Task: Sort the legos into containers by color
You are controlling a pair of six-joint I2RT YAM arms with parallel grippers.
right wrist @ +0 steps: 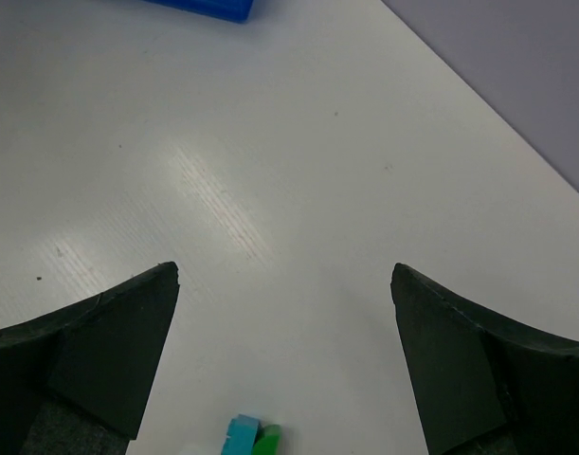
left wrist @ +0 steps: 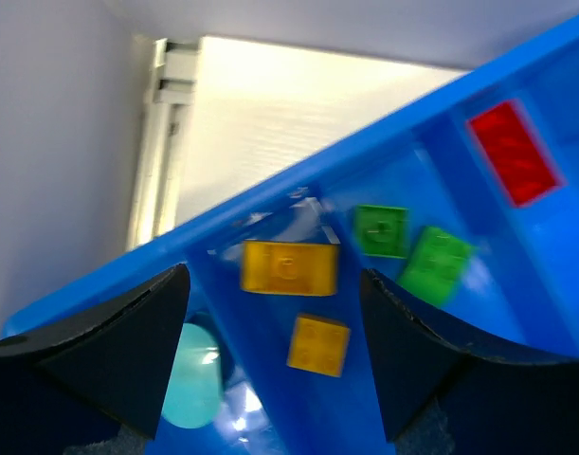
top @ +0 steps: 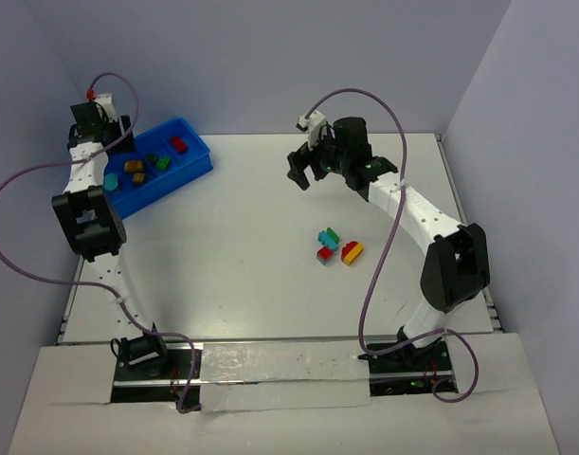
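Observation:
The blue bin [top: 196, 163] stands at the back left. It holds a red brick [top: 178, 144], green bricks [top: 161, 162], yellow bricks [top: 135, 168] and a teal piece [top: 110, 180]. My left gripper [top: 118, 142] hovers open and empty over the bin's left end. In the left wrist view it [left wrist: 275, 313] is above two yellow bricks [left wrist: 289, 267], beside green bricks [left wrist: 436, 265], a red brick [left wrist: 513, 152] and the teal piece [left wrist: 192, 374]. My right gripper [top: 308, 175] is open and empty above the table, behind loose legos: teal [top: 324, 234], green [top: 334, 232], red [top: 324, 253] and yellow-red [top: 352, 251].
In the right wrist view the open gripper [right wrist: 284, 284] looks down on bare table, with the teal brick [right wrist: 240, 438] and green brick [right wrist: 268, 440] at the bottom edge and the bin's corner [right wrist: 208, 8] at the top. Walls stand close behind and left of the bin.

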